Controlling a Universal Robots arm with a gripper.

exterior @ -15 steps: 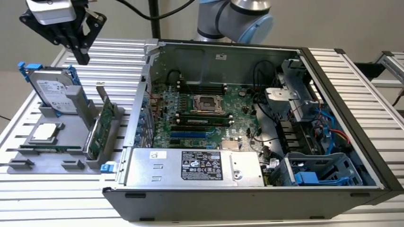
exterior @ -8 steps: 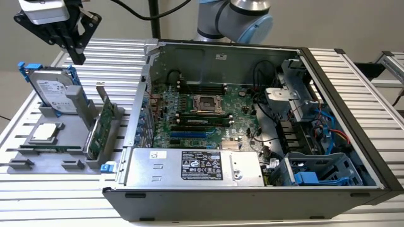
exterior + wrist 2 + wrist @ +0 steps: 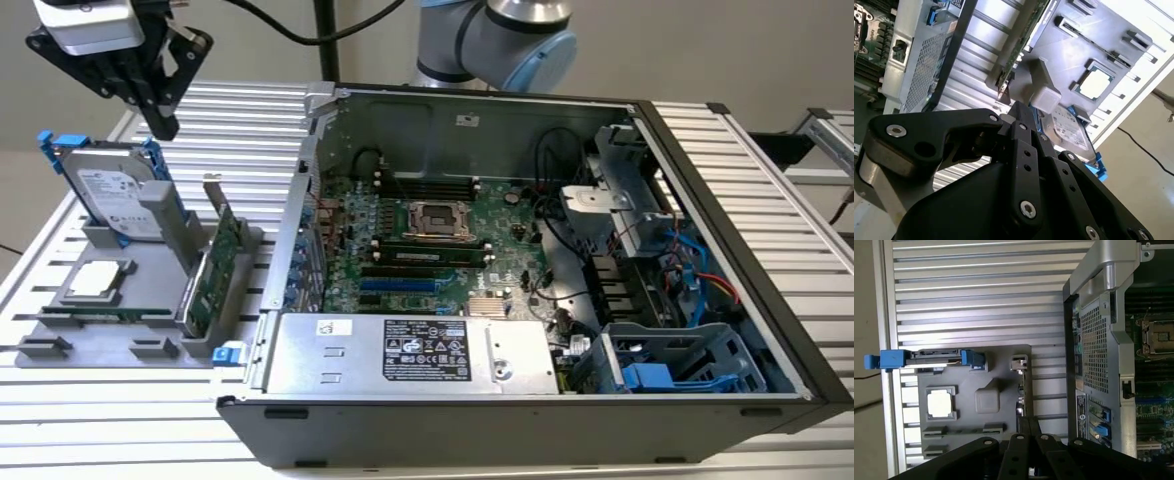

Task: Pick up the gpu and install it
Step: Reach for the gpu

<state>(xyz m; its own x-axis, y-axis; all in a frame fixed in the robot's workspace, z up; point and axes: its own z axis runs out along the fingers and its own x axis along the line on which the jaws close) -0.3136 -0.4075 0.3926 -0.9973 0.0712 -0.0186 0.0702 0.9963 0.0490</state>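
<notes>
— Gripper position?
— High on the exterior view's left, over the far end of the grey tray. Fingers pressed together, nothing between them.
— The gpu?
— Standing on edge in a slot of that tray, silver bracket end up, just beside the open computer case. Untouched, with the gripper well above it.
— Neighbours?
— Hard drive in its blue frame, upright, toward the exterior view's left of the card. Square chip lying flat on the tray. Motherboard exposed inside the case.
</notes>
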